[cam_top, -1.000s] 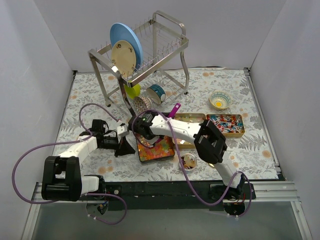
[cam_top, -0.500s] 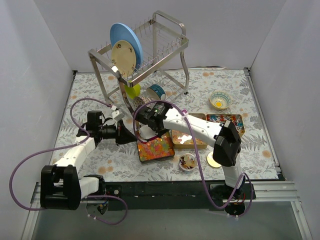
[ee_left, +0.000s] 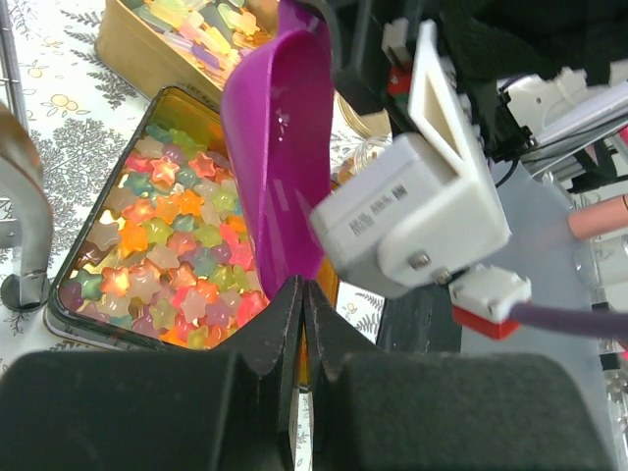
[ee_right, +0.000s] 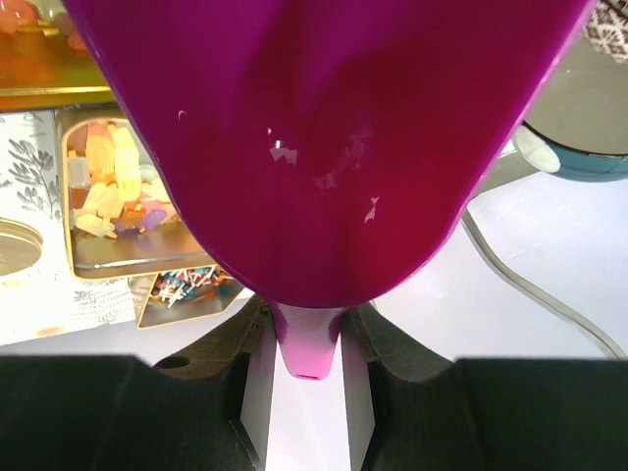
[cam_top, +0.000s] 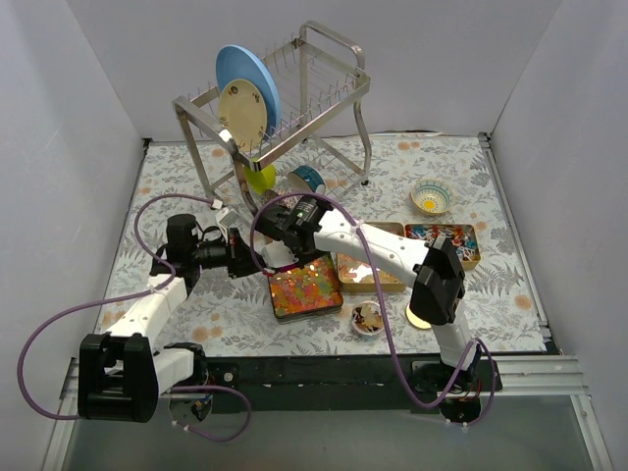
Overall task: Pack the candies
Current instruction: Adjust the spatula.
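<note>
R tool [ee_right: 305, 339] is clamped on the purple scoop [ee_left: 275, 147], seen empty by the big tin [cam_top: 304, 316]; L tool [ee_left: 302, 299] is pinched closed at the scoop's lip, grip unclear. Most candies [ee_left: 167, 235] are left in tins; the small round dish [cam_top: 370, 317] is judged barely filled, contents too small to tell.

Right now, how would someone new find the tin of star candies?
Find the tall metal dish rack at the back. Just in front of it sits a square tin. Unlike the tin of pale sweets and the tin of wrapped ones to its right, it holds glossy rainbow stars.
</note>
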Controlling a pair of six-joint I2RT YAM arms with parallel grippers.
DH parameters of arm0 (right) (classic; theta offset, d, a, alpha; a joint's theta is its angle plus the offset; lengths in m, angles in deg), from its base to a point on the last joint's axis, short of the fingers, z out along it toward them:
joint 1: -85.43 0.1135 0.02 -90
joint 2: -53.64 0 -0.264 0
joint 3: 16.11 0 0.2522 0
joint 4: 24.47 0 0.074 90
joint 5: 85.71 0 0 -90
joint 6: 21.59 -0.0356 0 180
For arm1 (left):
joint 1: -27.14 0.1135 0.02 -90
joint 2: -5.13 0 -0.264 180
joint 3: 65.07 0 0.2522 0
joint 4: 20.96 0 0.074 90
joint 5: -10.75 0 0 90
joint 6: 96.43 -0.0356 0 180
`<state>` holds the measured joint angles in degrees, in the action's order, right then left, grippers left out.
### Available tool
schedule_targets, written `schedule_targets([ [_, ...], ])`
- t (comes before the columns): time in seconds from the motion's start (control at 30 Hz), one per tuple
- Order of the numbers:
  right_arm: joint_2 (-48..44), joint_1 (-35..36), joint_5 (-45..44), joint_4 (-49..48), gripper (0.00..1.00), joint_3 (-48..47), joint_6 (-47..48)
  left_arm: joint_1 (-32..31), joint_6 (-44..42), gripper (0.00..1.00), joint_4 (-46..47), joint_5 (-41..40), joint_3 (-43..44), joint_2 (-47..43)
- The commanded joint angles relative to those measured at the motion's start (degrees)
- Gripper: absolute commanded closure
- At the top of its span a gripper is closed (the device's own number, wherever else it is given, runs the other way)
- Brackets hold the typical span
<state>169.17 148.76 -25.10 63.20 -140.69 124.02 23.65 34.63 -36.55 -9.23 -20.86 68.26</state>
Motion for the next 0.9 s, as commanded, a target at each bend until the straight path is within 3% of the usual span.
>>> schedule_targets([
  [0.0, 0.8, 0.7, 1.5, 1.0, 0.99, -4.4, -2.0, -0.4, 7.1, 1.00, 6.7, -1.5, -0.7, 0.8],
  [0.33, -1.3, 2.8, 12.9, 1.0, 0.99, -16.4, -2.8, -1.8, 8.4, 1.00, 8.4, -6.4, -2.9, 2.4],
  [0.57, -6.6, 2.8, 26.5, -0.3, 0.99, -13.7, -3.8, -1.8, 8.5, 1.00, 8.9, -7.7, -4.2, 1.9],
  [0.77, -8.7, 1.8, 28.9, 0.4, 0.99, -13.4, -4.0, -1.8, 8.8, 1.00, 8.6, -10.1, -5.5, 0.2],
  [0.87, -11.0, 1.0, 22.5, 0.9, 0.99, -6.3, -0.5, -1.7, 10.4, 1.00, 6.7, -13.2, -5.2, -4.6],
])
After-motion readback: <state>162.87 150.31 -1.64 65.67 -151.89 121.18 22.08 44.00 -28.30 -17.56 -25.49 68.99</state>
